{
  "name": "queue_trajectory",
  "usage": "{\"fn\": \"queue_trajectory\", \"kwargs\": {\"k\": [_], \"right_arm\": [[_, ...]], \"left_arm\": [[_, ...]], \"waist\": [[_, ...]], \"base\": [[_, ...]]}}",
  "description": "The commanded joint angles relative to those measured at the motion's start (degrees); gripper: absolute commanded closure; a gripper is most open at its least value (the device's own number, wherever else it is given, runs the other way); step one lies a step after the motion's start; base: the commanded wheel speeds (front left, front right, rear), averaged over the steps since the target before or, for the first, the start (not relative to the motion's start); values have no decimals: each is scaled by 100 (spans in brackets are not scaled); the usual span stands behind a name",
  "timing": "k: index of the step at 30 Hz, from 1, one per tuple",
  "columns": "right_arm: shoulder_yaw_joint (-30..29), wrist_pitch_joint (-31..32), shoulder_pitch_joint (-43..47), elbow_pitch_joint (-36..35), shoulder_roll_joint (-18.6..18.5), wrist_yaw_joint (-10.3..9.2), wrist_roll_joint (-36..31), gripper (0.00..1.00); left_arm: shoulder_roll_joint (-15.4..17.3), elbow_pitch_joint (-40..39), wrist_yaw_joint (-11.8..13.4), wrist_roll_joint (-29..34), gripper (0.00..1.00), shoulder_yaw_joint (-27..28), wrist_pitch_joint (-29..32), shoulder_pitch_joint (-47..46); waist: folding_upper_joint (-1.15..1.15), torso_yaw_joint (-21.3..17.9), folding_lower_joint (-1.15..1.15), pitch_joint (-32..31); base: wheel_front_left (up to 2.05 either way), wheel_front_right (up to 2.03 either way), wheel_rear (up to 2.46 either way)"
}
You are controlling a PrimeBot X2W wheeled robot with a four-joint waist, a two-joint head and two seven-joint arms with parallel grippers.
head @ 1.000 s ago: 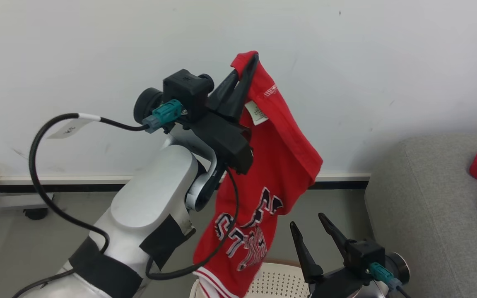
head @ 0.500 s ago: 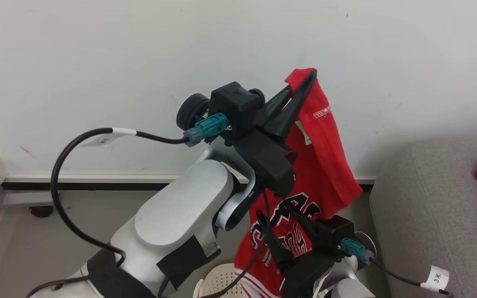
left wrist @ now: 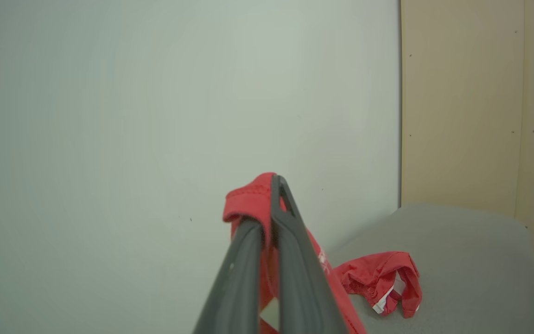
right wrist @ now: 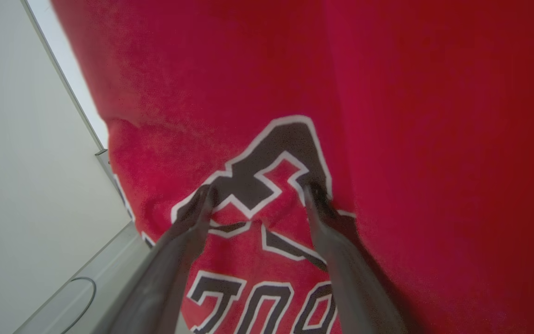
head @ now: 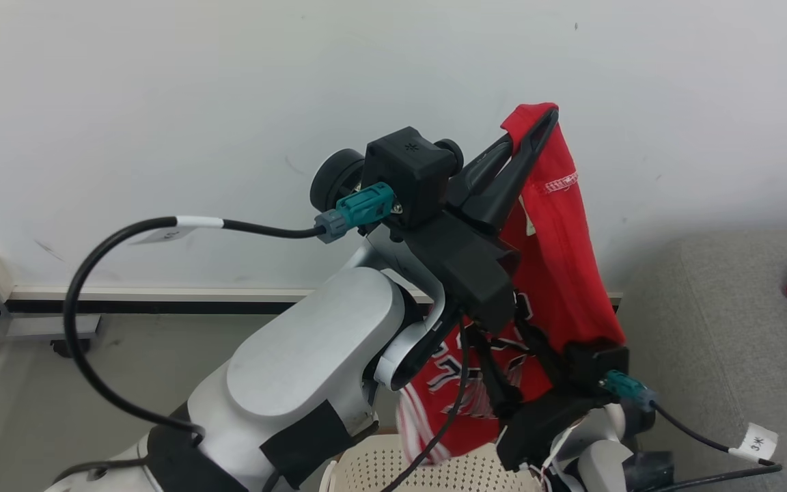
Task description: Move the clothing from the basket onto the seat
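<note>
Red jersey [head: 571,273], black-and-white block print, striped hem, hanging above basket [head: 366,475], left hand [head: 547,119] clamped on its top fold, right hand [right wrist: 257,199] spread wide, fingertips [right wrist: 202,199] against print.

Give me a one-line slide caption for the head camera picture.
Left gripper holds a red jersey high above the basket, open right gripper at its print, grey sofa alongside.

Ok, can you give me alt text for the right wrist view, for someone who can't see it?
The right end effector is open, its two dark fingers spread with their tips against a hanging red garment, right on its black-and-white block print. A pale wall shows along the left edge.
</note>
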Motion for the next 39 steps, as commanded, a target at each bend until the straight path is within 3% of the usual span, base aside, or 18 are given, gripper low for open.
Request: {"fn": "queue_trajectory", "kwargs": {"k": [1,7,13,18,19,21,22,28,38,39], "right_arm": [[-116,-6,17,76,-5,-2,-18,0],[-446,-46,23,259,-3,-2,9,0],[-254,-158,-304,258,-4,-2,307,0],[-220,-174,-505,346,-4,-2,308,0],[-221,-183,-536,369,-4,-2,304,7],[-237,-199,-597,422,-4,-2,280,73],[-244,-213,-622,434,-4,-2,254,100],[-234,-246,-649,454,-4,-2,78,100],[203,-37,-235,-49,-4,-2,-15,100],[224,-12,-169,-126,-4,-2,-13,100]], "left_arm": [[29,-100,48,-76,100,39,32,-82],[68,-392,44,-200,100,69,137,4],[9,-927,-243,-885,100,-113,352,264],[-4,-1131,-242,-1052,100,-295,439,308],[-5,-1139,-221,-1074,100,-321,448,326],[-6,-1107,-206,-1100,100,-362,452,391],[-8,-1081,-197,-1125,100,-367,448,413],[86,-877,-199,-1224,100,-265,357,565],[407,389,69,-983,100,4,-157,788],[433,520,63,-922,94,5,-231,780]], "waist": [[0,2,0,-2],[0,-8,0,-7],[0,-37,0,-4],[0,-18,0,7],[0,-12,0,11],[0,-1,0,22],[0,3,0,28],[0,0,0,69],[0,-141,0,127],[0,-161,0,134]], "base": [[0,0,0],[0,0,0],[0,0,0],[0,0,0],[0,0,0],[0,0,0],[0,0,0],[0,0,0],[0,0,0],[0,0,0]]}}
